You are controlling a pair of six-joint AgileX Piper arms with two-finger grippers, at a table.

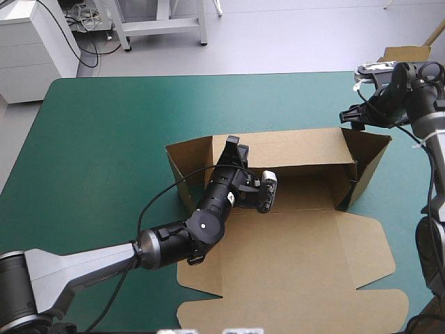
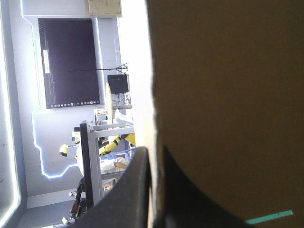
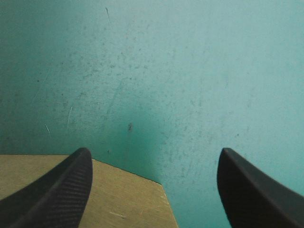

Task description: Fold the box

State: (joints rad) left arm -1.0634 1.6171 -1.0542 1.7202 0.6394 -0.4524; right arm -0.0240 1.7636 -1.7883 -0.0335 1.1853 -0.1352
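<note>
While left tool [image 2: 156, 153] pinches the box [image 1: 299, 250] wall — right tool [image 3: 153, 151] wide open, empty.

High view: above and behind, facing forward and down; covers most of the table [image 1: 104, 139] and the box [image 1: 299, 257].
Left wrist view: hard against a box wall [image 2: 228, 95], facing level past its edge.
Right wrist view: close above the teal-green cover [image 3: 166, 71], facing down.
Shared: the box, all three.
</note>
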